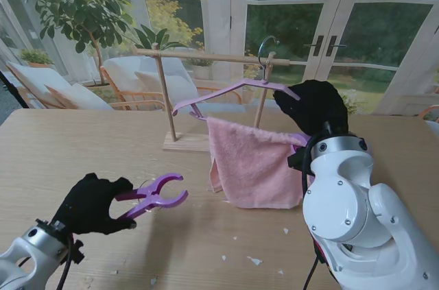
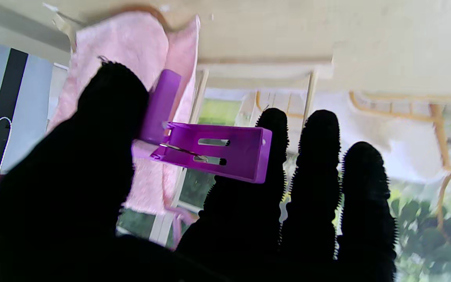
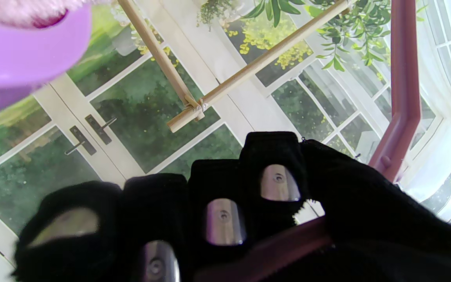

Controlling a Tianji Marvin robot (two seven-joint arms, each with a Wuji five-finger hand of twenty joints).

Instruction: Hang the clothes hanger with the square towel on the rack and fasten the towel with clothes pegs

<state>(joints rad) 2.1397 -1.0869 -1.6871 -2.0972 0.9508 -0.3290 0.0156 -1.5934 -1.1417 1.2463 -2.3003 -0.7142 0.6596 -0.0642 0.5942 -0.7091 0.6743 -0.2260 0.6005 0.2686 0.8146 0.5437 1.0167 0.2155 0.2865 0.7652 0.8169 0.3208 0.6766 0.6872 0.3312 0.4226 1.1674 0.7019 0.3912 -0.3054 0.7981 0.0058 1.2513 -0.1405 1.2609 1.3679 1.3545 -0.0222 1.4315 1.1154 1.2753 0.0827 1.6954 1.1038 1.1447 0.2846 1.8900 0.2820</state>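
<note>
One peg [image 2: 210, 152] spring visible from left wrist

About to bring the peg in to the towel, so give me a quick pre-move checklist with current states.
1. Hanger hook over the rack bar: not yet.
2. Pink towel draped over the hanger: ok, its lower edge hangs above the table.
3. Peg held in the left robot hand: ok.
4. Peg mouth spread and facing the towel: ok.
5. Right robot hand gripping the hanger's right end: ok; the right wrist view shows fingers curled round the bar.
6. Any peg already on the towel: cannot tell; none visible.
</note>
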